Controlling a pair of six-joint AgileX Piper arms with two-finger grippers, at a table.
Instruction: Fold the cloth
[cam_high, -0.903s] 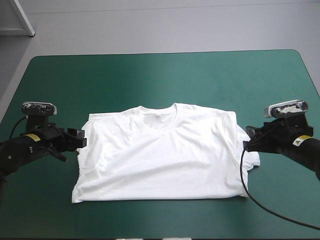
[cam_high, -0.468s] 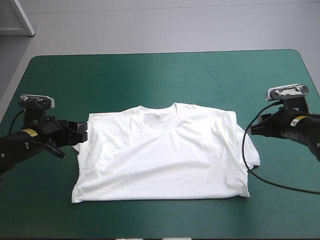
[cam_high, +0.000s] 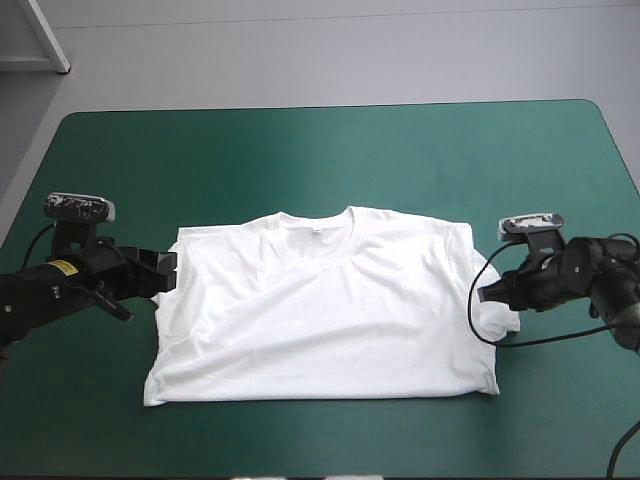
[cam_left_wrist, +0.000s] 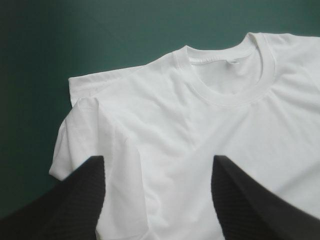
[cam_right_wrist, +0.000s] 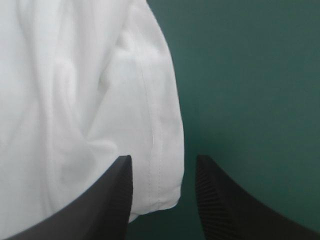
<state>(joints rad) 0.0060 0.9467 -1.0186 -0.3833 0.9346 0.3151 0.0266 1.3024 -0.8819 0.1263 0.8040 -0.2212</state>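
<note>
We're nudging the right hand (cam_high: 488, 293) in onto the T-shirt's (cam_high: 320, 300) 3 o'clock sleeve (cam_high: 497, 320), left hand (cam_high: 167, 271) idling at 9, both released, prepping a grab.

Light is bright and even, from above. The teal-green cover (cam_high: 300, 150) shows a pale sheen toward 12 o'clock and grows darker at 8 o'clock. The T-shirt (cam_high: 320, 300) is nearly glaring white; its folds give only faint grey shadows.

Teal-green table (cam_high: 330, 150), white T-shirt (cam_high: 320, 310) spread flat on it
</note>
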